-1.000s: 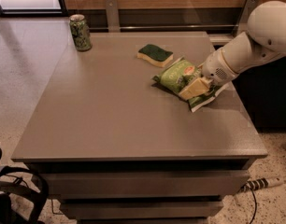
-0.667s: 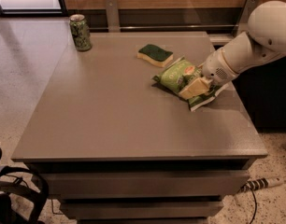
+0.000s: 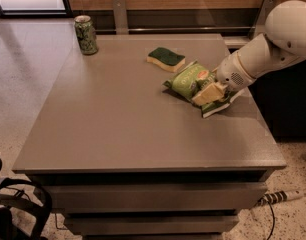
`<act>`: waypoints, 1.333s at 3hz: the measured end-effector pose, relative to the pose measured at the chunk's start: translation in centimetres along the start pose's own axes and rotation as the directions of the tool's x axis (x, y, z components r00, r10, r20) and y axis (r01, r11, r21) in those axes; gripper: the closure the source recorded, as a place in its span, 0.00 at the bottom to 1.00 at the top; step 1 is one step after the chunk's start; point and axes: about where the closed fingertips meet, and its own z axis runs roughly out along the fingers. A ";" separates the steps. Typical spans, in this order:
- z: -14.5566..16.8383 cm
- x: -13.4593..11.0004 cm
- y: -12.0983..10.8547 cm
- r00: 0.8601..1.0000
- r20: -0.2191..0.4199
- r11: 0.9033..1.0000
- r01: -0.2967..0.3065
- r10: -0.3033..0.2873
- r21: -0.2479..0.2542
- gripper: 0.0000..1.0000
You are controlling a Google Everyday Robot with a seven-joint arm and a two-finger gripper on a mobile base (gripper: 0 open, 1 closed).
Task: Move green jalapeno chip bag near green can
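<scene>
The gripper (image 3: 211, 94) is squeezing the green jalapeno chip bag (image 3: 185, 81) — it is lying well right of the green can (image 3: 86, 34), nearer us.

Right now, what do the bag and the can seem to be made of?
Green jalapeno chip bag, end effector on it at the table right side: probably thin plastic film, it crinkles. Green can, far left corner: likely metal, silver rim.

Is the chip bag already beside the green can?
No; the chip bag lies under the claw at right, the green can far off back-left.
</scene>
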 end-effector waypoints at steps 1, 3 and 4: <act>0.0 0.0 0.0 1.000 0.000 1.000 0.000 0.000 0.000 1.00; 0.0 0.0 0.0 1.000 0.000 1.000 0.000 0.000 0.000 1.00; -2.8 -1.6 -0.2 1.000 -0.027 0.998 0.008 -0.006 0.062 1.00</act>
